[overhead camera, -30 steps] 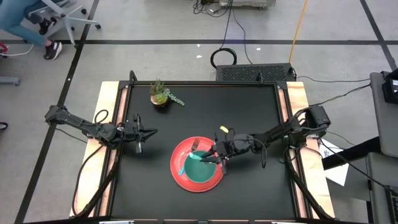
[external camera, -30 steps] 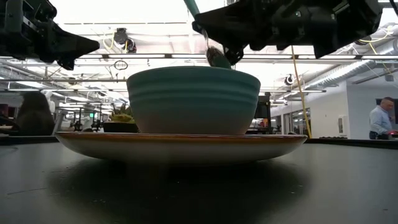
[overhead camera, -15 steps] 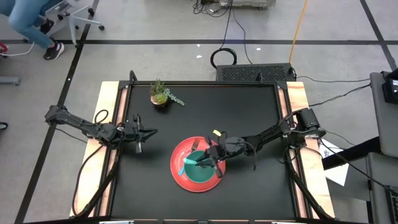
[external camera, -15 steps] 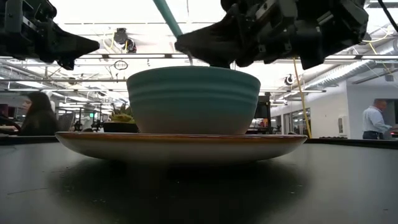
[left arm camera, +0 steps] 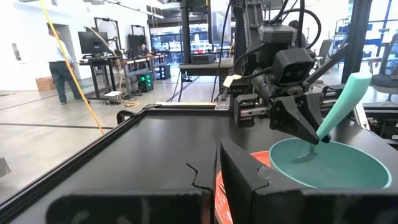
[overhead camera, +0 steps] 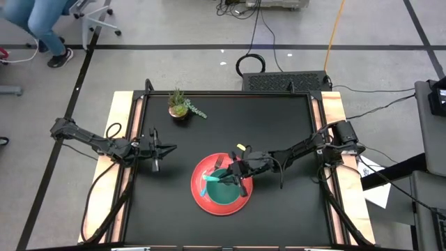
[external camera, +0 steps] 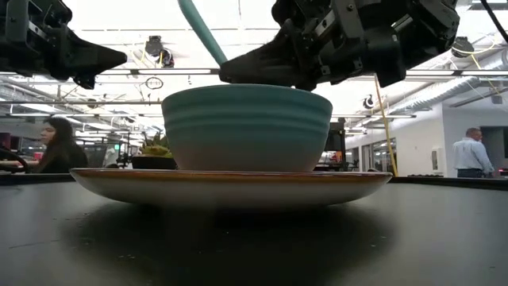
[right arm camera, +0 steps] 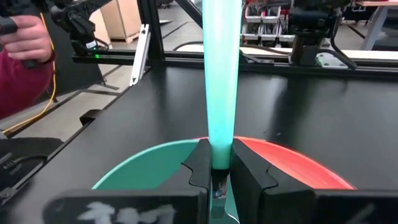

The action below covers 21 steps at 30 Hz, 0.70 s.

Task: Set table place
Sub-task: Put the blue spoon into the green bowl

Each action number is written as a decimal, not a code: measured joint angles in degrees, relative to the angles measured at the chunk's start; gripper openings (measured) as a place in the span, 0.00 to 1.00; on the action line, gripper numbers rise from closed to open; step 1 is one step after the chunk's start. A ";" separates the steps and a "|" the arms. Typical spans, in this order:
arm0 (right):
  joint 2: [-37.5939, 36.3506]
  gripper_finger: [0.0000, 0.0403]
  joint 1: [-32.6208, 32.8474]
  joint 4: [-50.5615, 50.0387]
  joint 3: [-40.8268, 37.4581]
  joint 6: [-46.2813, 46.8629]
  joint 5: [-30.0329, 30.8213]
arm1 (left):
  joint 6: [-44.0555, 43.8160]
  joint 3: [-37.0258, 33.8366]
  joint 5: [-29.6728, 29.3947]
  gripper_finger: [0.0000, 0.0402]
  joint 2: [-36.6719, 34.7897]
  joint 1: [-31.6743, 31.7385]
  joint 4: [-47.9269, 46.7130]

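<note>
A: So, where does the place setting sit?

B: Just below centre of the high view, on the black table (overhead camera: 279,118): a teal bowl (overhead camera: 224,187) stands on a red plate (overhead camera: 203,200). A fork (overhead camera: 218,164) lies on the plate's upper rim.

A: And the spoon?

B: The spoon (external camera: 200,32) is clamped between the right gripper's (overhead camera: 234,180) fingers, its metal end down inside the bowl. Its teal handle (right arm camera: 221,74) slants up toward the upper left of the low view.

A: Which arm is nearer?

B: The right one, reaching in from the right edge, hangs directly over the bowl. I judge it is lowering the spoon into the bowl, to leave it there.

A: The other arm?

B: The left gripper (overhead camera: 164,148) waits at centre left, well apart; fingers look narrow.
</note>
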 joint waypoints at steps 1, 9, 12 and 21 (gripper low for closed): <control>0.00 0.06 0.02 0.24 0.00 -0.02 -0.02 | 0.00 0.00 0.00 0.07 -0.02 0.00 -0.02; 0.00 0.06 0.07 0.96 0.00 1.01 0.16 | 0.07 0.00 -0.02 0.07 -0.02 0.01 -0.02; 0.00 0.06 0.07 1.27 0.00 1.38 0.19 | 0.17 0.00 -0.04 0.07 -0.01 0.00 -0.02; 4.61 0.06 0.11 6.45 0.47 5.13 0.18 | 0.15 0.00 -0.31 0.07 0.00 0.00 0.00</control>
